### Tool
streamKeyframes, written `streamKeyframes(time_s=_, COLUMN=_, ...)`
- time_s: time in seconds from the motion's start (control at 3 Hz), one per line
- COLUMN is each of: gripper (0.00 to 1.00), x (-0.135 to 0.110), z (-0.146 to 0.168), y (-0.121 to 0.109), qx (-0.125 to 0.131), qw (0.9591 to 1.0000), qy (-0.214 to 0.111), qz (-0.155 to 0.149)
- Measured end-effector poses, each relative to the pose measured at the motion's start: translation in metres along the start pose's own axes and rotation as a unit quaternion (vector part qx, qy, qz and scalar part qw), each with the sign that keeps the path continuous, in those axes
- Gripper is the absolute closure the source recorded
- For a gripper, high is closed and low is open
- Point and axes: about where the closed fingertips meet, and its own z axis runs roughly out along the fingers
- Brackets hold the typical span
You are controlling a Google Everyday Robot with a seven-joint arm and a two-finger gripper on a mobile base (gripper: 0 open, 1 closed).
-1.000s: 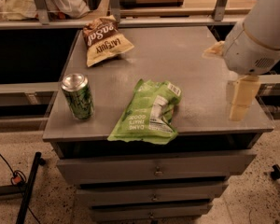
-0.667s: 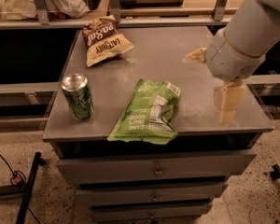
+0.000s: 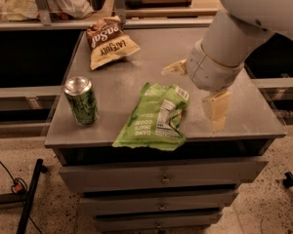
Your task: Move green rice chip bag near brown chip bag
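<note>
Drink can (image 3: 80, 101), green and upright, stands on the grey desk (image 3: 122, 77) well to the left of the green rice chip bag (image 3: 156, 117). The brown chip bag (image 3: 109, 42) lies behind and to the left of that bag, well apart from it. The green rice chip bag itself lies flat with its near end at the desk's front rim, and just to its right hovers the tool (image 3: 191, 99) under the white arm (image 3: 234, 38), its two pale fingers (image 3: 216, 108) spread wide and holding nothing, one behind the bag's top right corner and the other off to the bag's right.
</note>
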Motion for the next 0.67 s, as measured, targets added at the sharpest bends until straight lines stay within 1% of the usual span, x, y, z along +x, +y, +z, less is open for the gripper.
streamKeyframes(time_s=0.33, gripper=0.0, x=-0.016, z=0.017, y=-0.002, qx=-0.021, qw=0.999, qy=-0.008, qz=-0.04)
streamKeyframes(time_s=0.67, gripper=0.0, x=-0.03, z=0.038, y=-0.002, qx=-0.041, qw=0.9971, qy=-0.011, qz=-0.064)
